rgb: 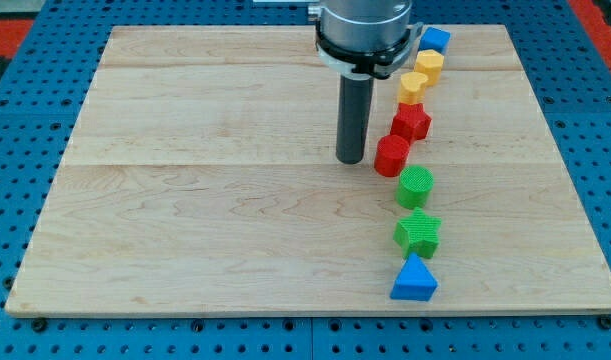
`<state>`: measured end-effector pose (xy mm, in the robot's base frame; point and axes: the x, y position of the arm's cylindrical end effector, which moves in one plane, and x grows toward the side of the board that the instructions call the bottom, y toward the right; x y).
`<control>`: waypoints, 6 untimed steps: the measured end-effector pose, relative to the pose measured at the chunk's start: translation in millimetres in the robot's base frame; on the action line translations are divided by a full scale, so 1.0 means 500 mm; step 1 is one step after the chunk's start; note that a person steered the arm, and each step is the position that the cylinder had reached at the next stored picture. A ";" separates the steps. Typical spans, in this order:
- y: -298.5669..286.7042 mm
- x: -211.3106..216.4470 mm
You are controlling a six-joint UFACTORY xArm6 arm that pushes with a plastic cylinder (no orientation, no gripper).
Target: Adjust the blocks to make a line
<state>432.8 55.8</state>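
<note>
Several blocks run in a rough line down the view's right side of the wooden board (205, 220). From the top: a blue block (435, 40), a yellow cylinder (429, 65), a yellow block (413, 86), a red star (412, 122), a red cylinder (392, 155), a green cylinder (415, 187), a green star (417, 232) and a blue triangle (414, 279). The red cylinder sits slightly left of the others. My tip (350, 160) rests on the board just left of the red cylinder, close to it with a small gap.
The arm's grey body (365, 30) hangs over the board's top middle, next to the upper blocks. A blue pegboard (25, 120) surrounds the board on all sides.
</note>
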 end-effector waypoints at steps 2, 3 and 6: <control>0.063 0.000; 0.053 -0.052; 0.099 -0.065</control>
<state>400.1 105.3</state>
